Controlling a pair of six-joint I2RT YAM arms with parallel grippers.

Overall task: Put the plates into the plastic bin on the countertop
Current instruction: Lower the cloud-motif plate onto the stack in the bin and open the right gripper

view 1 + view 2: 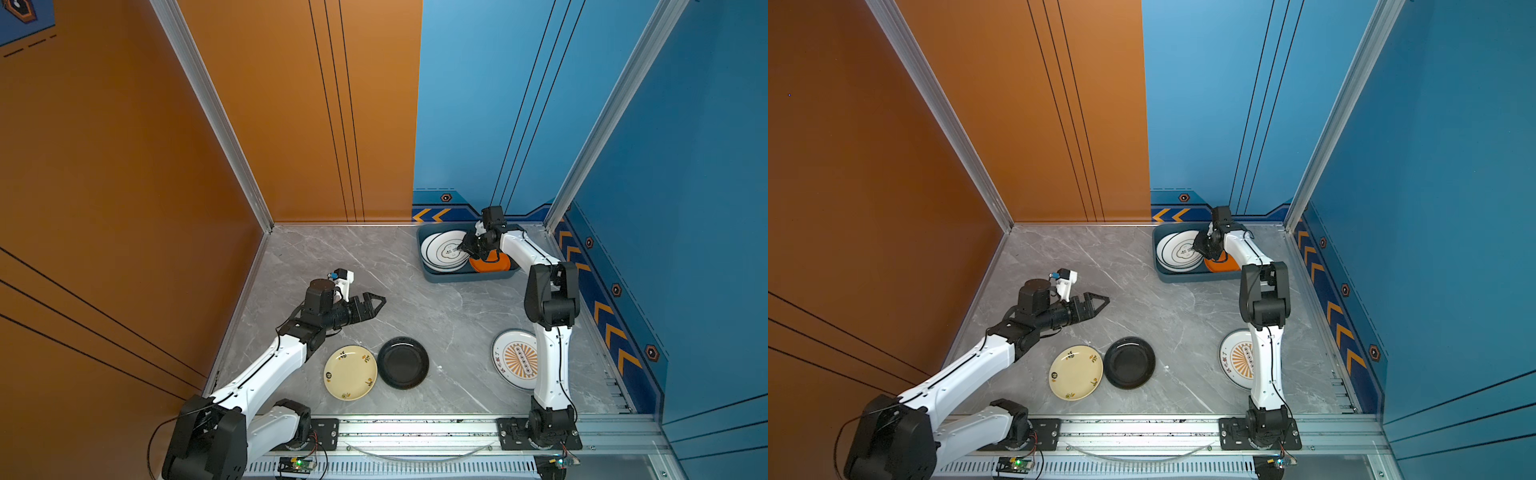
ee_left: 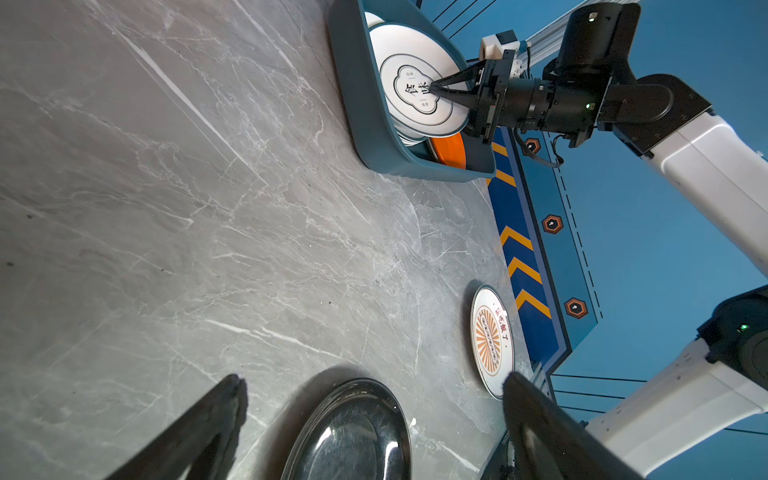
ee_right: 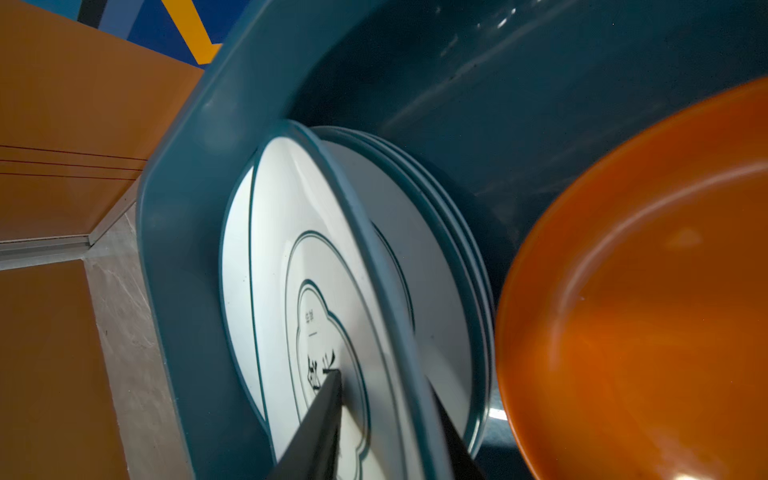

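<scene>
The dark teal plastic bin (image 1: 469, 276) stands at the back right of the grey countertop (image 1: 432, 316). In it are a stack of white ringed plates (image 1: 440, 251) and an orange plate (image 1: 490, 264). My right gripper (image 3: 382, 378) reaches into the bin, jaws a little apart astride the rim of a tilted, blurred ringed plate (image 3: 286, 241). A cream plate (image 1: 350, 372), a black plate (image 1: 403, 363) and a sunburst plate (image 1: 513, 359) lie on the countertop. My left gripper (image 1: 380, 300) hovers open and empty behind the black plate (image 2: 353, 432).
Orange wall on the left, blue walls behind and on the right, all framed by aluminium rails. The right arm (image 1: 550, 332) partly covers the sunburst plate. The arm bases sit on the front rail (image 1: 415, 432).
</scene>
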